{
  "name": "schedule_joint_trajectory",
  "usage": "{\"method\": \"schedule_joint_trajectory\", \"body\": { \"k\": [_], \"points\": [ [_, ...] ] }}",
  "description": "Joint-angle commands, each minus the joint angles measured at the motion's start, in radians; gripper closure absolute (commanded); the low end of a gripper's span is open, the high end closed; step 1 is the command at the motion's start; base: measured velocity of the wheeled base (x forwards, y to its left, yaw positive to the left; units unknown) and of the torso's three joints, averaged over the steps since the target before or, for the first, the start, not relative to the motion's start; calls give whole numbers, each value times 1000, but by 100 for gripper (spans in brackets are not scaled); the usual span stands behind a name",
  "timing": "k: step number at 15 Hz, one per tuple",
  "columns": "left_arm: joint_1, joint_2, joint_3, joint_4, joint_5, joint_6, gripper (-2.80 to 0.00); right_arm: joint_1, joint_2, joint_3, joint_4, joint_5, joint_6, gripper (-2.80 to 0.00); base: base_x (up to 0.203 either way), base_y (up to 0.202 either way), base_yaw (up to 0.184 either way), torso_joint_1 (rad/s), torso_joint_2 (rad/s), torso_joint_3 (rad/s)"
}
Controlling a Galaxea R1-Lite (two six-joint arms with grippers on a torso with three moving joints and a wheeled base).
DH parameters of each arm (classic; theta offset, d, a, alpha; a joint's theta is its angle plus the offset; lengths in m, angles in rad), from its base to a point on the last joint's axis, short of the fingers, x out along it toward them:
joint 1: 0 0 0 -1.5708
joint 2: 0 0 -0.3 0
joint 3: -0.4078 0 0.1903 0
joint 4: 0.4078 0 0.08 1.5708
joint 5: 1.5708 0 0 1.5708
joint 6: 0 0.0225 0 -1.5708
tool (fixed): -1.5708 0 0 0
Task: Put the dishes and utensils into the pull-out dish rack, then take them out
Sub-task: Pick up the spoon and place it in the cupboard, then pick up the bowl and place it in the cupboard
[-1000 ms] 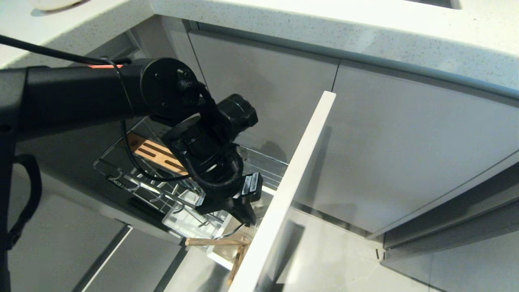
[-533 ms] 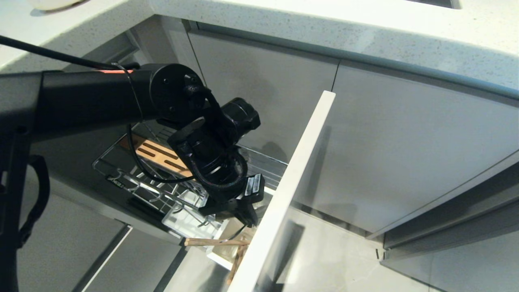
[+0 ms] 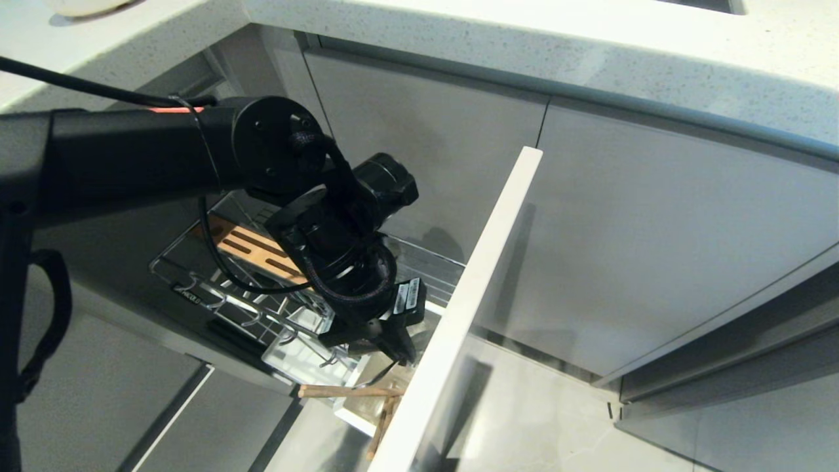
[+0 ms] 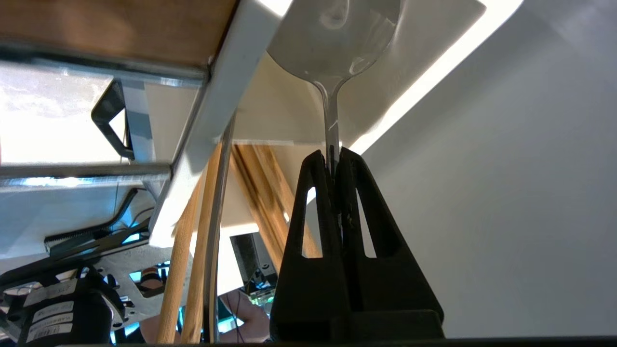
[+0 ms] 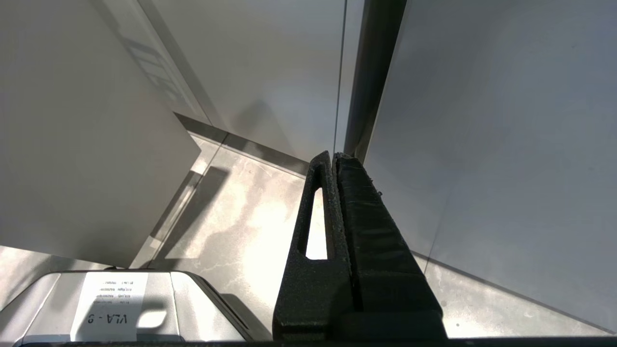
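Note:
My left gripper point(image 3: 400, 354) reaches down into the pull-out dish rack point(image 3: 216, 298), just behind its pale front panel point(image 3: 472, 295). In the left wrist view this gripper point(image 4: 332, 156) is shut on the thin handle of the grey metal spoon point(image 4: 337, 33). The spoon's bowl points away from me into the white cutlery caddy point(image 4: 217, 111). The light-wood chopsticks point(image 3: 347, 391) lean in the caddy beside it, also seen as chopsticks point(image 4: 258, 193) close to the fingers. My right gripper point(image 5: 334, 155) hangs shut and empty over the floor.
The rack's slotted wooden strip point(image 3: 252, 249) lies behind the left wrist. Grey cabinet doors point(image 3: 655, 229) stand to the right under the white countertop point(image 3: 524, 39). A pale round dish rim point(image 3: 82, 5) shows on the counter at far left. Tiled floor point(image 3: 557, 419) lies below.
Hardly anything: the left arm wavered a little and stands where it was a second ago, still gripping the spoon.

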Motion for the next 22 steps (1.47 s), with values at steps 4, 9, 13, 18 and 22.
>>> {"method": "schedule_joint_trajectory", "body": {
  "k": [4,9,13,18,22],
  "points": [
    [0,-38,0,7,2,-5,-280,0,1,2,0,0,0,0,0,0,0,0,0,0],
    [0,-88,0,7,6,-5,-280,0,1,2,0,0,0,0,0,0,0,0,0,0],
    [0,-194,2,3,5,-16,-280,0,1,2,0,0,0,0,0,0,0,0,0,0],
    [-3,-343,5,-28,-6,-45,-105,0,1,2,0,0,0,0,0,0,0,0,0,0],
    [-3,-456,7,-51,-6,-48,0,0,1,2,0,0,0,0,0,0,0,0,0,0]
  ]
}}
